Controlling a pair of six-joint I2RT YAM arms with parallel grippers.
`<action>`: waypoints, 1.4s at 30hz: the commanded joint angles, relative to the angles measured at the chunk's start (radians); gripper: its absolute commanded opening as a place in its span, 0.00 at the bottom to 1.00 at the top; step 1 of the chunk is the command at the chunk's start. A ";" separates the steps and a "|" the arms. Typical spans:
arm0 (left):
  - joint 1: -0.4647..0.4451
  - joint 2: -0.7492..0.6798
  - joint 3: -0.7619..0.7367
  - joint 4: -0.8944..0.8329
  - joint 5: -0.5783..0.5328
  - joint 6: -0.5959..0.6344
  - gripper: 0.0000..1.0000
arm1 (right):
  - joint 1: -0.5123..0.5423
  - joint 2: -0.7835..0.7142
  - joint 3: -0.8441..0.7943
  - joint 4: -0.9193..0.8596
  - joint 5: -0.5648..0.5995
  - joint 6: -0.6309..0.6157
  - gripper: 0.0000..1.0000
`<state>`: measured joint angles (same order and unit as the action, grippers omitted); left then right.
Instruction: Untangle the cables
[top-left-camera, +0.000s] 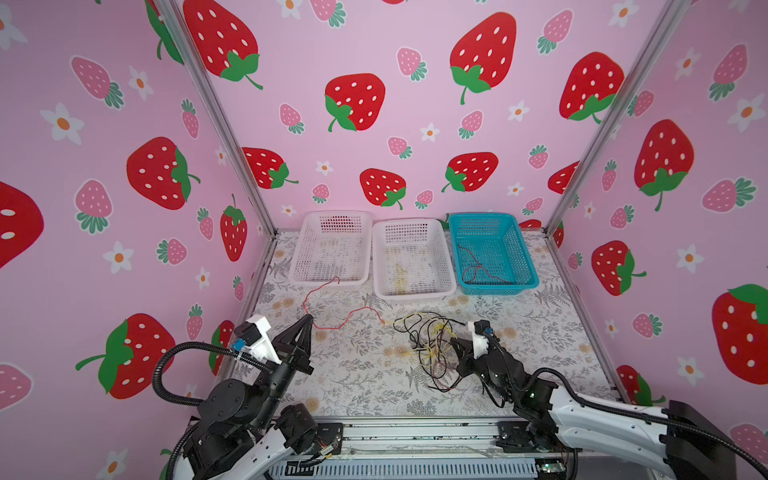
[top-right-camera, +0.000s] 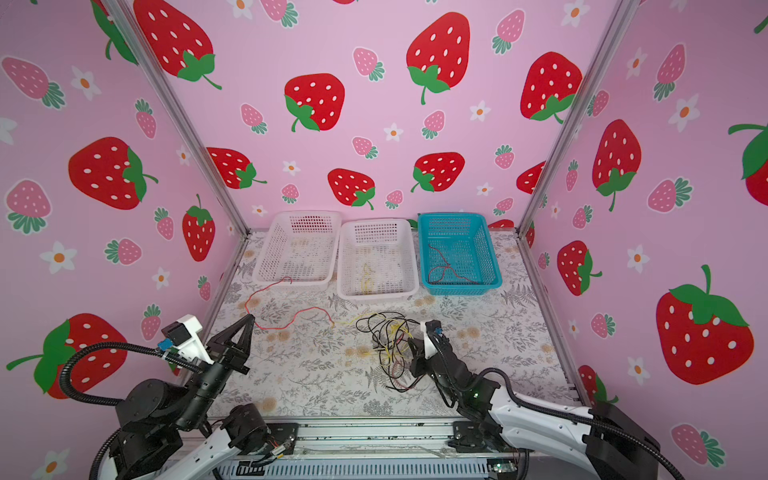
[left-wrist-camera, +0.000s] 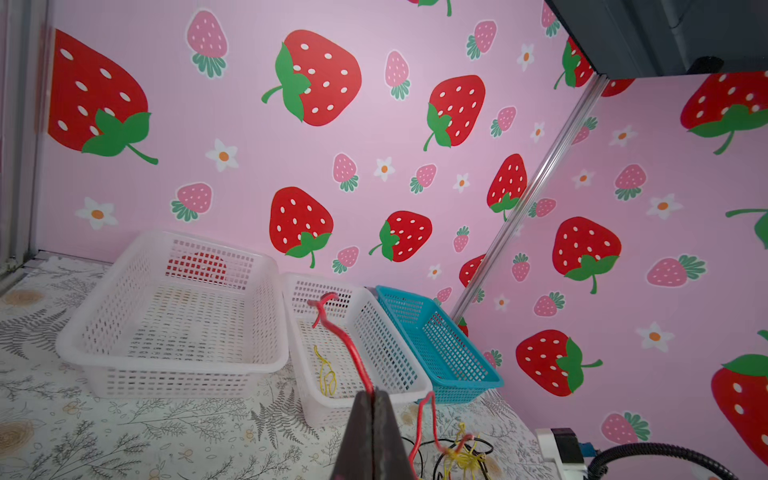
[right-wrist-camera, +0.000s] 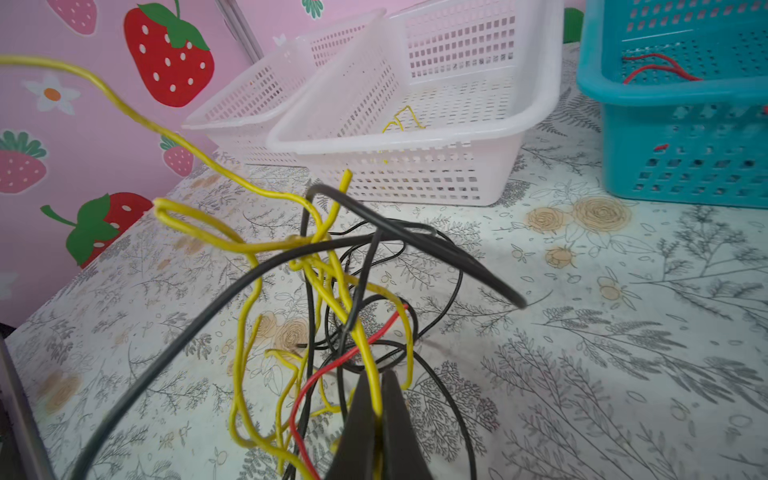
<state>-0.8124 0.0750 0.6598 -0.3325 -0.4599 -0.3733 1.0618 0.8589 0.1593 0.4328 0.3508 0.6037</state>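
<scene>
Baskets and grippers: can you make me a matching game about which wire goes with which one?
Things:
1. middle white basket
2. blue basket
3. left gripper
4. right gripper

States:
A. shut on the tangled yellow cable
B. has the loose red cable lying inside
C. shut on the long red cable
D. has the small yellow cable lying inside

Pairs: 1-D, 2-B, 3-C, 4-A.
</scene>
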 joint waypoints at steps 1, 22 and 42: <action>0.000 0.009 0.054 0.033 -0.027 0.014 0.00 | -0.048 -0.007 0.016 -0.155 -0.045 0.080 0.00; -0.008 0.449 0.357 -0.105 0.159 0.106 0.00 | -0.110 0.015 0.145 -0.234 -0.148 -0.087 0.43; 0.070 1.233 0.792 0.169 0.527 0.294 0.00 | -0.111 -0.436 0.467 -0.738 0.241 -0.158 0.93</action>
<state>-0.7773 1.2186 1.3678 -0.2550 -0.0353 -0.1116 0.9543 0.4805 0.6052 -0.1848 0.4816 0.4477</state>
